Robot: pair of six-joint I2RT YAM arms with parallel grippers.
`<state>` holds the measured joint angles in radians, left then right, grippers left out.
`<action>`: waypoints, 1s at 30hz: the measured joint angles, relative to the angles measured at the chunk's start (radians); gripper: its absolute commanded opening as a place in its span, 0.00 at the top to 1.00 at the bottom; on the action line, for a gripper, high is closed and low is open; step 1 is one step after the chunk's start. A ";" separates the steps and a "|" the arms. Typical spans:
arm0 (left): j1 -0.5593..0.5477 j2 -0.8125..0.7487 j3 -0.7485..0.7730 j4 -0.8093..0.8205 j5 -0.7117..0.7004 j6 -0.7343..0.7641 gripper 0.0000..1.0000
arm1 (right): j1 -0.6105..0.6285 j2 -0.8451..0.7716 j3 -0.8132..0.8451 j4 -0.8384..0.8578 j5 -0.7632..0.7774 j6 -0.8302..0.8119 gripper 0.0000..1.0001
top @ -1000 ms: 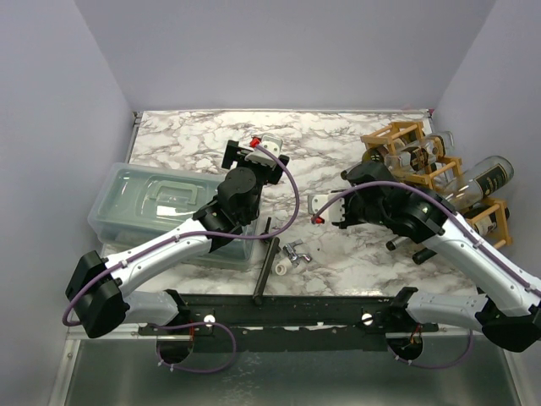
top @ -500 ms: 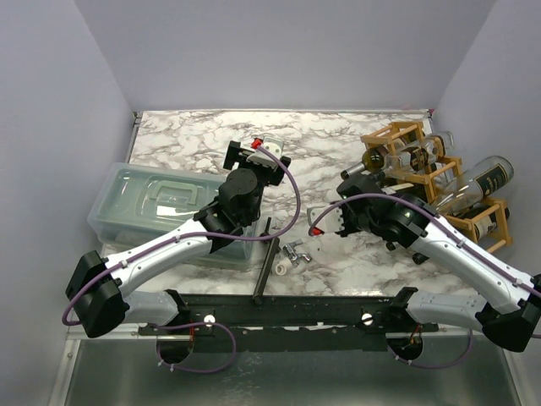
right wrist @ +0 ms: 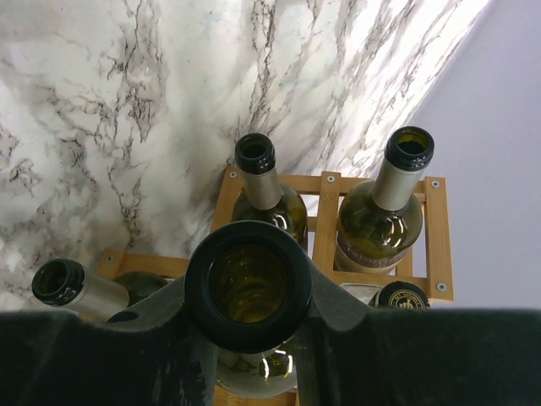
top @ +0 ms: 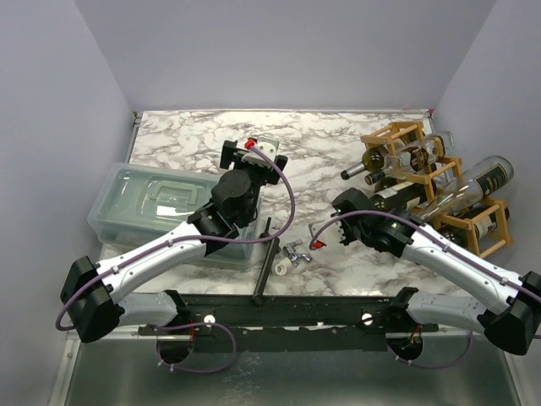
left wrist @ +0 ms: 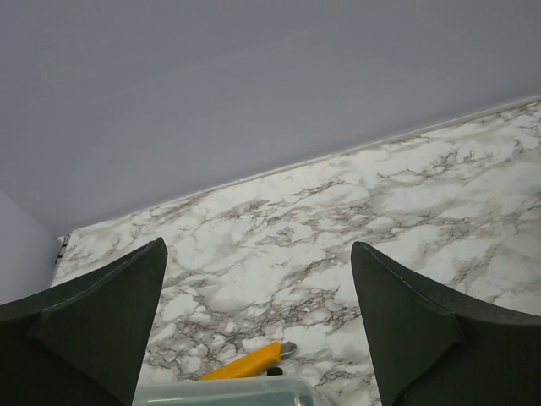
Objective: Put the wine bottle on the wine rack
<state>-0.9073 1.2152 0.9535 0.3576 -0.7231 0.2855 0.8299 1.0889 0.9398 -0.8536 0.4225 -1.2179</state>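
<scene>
Wine bottle (right wrist: 248,288) lies near-level, base toward the wine rack (right wrist: 325,190) — neck clamped in the right gripper (top: 347,203), mouth pointing left.

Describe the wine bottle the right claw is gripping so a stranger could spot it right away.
On the white marble-patterned table, look to the light-brown wooden wine rack on the right side. Several bottles lie in its cells, necks pointing out. The dark green glass wine bottle is the only one whose neck is clamped in the right claw; the others' necks stick out free.
</scene>
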 measured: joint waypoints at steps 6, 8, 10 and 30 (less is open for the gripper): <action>0.000 -0.024 0.000 0.000 0.000 -0.002 0.09 | -0.023 -0.004 -0.048 0.032 0.017 -0.055 1.00; 0.000 -0.027 0.000 0.000 0.000 -0.005 0.09 | -0.040 -0.003 -0.050 0.039 0.015 -0.068 1.00; 0.000 -0.031 0.000 0.000 0.000 -0.008 0.09 | -0.061 -0.003 -0.055 0.051 0.012 -0.079 1.00; -0.004 -0.057 0.000 0.000 0.000 -0.017 0.09 | -0.285 -0.037 -0.159 0.197 -0.059 -0.315 1.00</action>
<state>-0.9112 1.1584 0.9535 0.3576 -0.7227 0.2687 0.5453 1.0519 0.7803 -0.6563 0.3637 -1.5333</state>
